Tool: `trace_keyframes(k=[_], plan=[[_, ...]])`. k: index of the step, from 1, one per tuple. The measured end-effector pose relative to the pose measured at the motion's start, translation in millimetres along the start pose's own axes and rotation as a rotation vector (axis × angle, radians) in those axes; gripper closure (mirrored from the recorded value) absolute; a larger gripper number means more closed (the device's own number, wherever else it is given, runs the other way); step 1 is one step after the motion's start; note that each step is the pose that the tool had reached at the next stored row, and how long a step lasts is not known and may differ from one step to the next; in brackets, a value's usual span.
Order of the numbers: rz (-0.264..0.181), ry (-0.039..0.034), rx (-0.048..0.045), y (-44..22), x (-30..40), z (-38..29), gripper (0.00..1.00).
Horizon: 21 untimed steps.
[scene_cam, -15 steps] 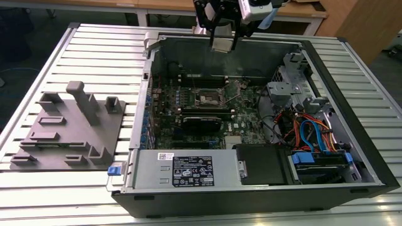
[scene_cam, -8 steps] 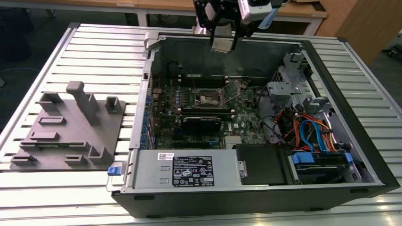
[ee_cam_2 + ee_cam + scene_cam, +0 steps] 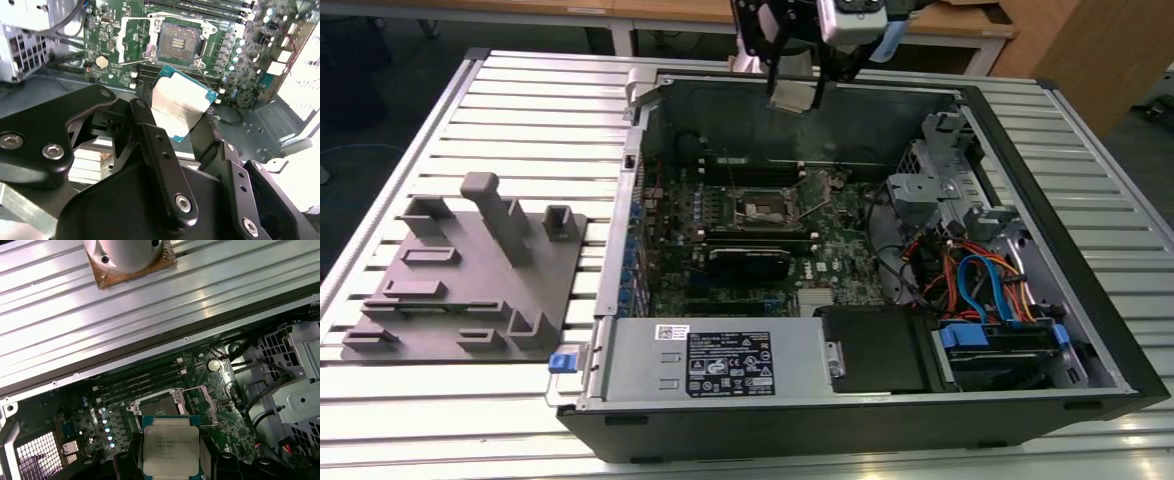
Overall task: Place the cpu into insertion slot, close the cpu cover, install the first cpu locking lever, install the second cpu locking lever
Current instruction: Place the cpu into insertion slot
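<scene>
A ribbed aluminium desk (image 3: 520,110) carries a large open black computer case (image 3: 1107,330), inside which a green motherboard (image 3: 720,240) lies flat. The black gripper (image 3: 794,90) is held high over the inside of the case, well above the board. On the board, the small square dark insertion slot with a silvery metal border (image 3: 178,40) lies uncovered, its contact field exposed, with thin wire levers (image 3: 190,389) just beside it. The small flat square cpu with a silvery-grey metal top (image 3: 181,102) is pinched by its opposite edges between the two black fingers (image 3: 145,115), in the air and well apart from the slot. Whether it hangs level with the board cannot be told. Damage is judged most likely if the cpu is lowered tilted or off-centre, since a corner would be driven into the fine contacts and could bend them. The light edge grip could also be lost and the cpu dropped onto the board, or a lever snagged during descent.
</scene>
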State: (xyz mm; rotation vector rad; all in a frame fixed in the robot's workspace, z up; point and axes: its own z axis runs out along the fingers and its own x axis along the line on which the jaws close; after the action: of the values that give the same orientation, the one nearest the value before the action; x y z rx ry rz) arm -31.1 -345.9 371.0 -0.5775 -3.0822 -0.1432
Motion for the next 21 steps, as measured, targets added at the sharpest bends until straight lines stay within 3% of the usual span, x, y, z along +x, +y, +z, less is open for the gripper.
trace_keyframes(k=[21], plan=[[0.036, -0.0032, -0.0008, 0.0, 0.0, 0.1, 0.46]])
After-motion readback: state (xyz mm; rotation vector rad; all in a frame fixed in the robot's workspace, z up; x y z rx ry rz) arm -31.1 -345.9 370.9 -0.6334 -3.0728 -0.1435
